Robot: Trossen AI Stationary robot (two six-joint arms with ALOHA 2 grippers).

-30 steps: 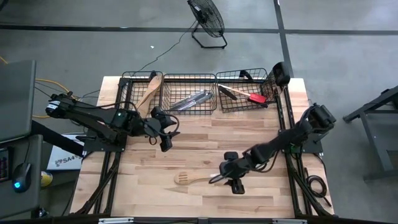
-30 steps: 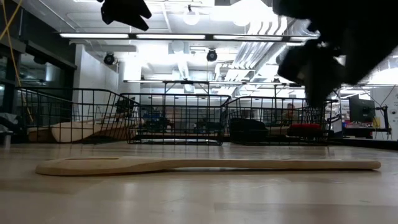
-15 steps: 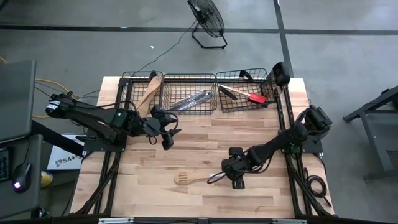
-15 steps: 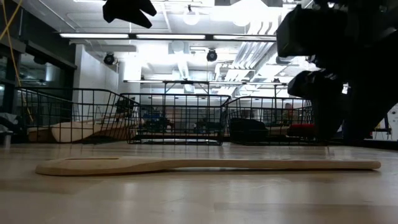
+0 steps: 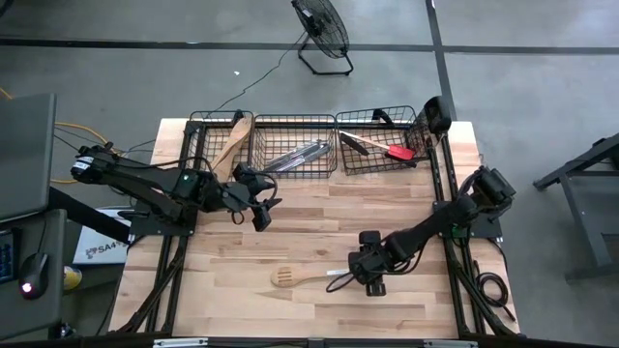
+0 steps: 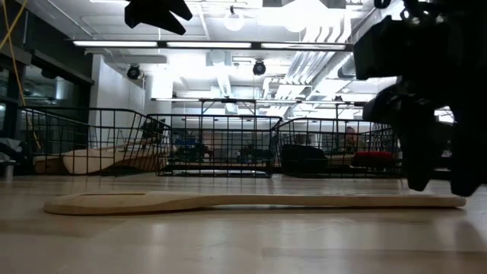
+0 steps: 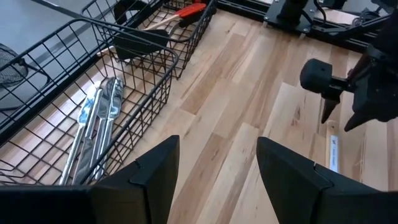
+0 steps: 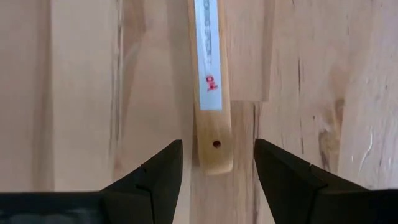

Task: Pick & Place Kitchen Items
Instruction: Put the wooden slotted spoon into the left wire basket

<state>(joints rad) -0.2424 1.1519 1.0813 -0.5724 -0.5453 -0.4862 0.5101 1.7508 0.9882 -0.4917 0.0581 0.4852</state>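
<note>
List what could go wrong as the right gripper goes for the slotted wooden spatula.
1. The right gripper, fingers open, straddles only the handle tip of the slotted wooden spatula; gripped there, the long tool may droop or slip.
2. The spatula lies flat on the table, so the fingers may scrape the wood.

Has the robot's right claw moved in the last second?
Yes. The right gripper has come down over the handle end of the pale wooden slotted spatula, which hasn't shifted on the table.
</note>
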